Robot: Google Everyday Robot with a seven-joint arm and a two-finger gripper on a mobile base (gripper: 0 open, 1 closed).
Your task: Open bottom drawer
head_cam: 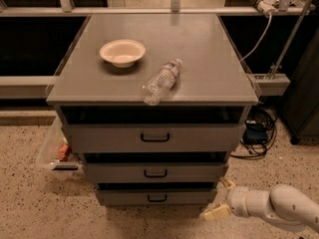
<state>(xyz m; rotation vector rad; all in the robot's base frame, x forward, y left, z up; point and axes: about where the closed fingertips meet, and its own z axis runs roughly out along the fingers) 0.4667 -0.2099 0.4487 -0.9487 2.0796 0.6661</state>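
The bottom drawer (155,196) is the narrowest grey front at the foot of the grey cabinet, with a small black loop handle (157,198). It stands slightly out from the cabinet, like the two drawers above it. My gripper (221,198) is low at the right, just beyond the drawer's right end, and its two pale fingers (215,213) are spread open with nothing between them. My white arm (279,207) reaches in from the lower right corner.
A white bowl (122,52) and a clear plastic bottle (161,80) lying on its side rest on the cabinet top (199,49). The middle drawer (155,172) and top drawer (154,137) sit above. Black cables (256,128) lie at right; a clear bin (55,151) at left.
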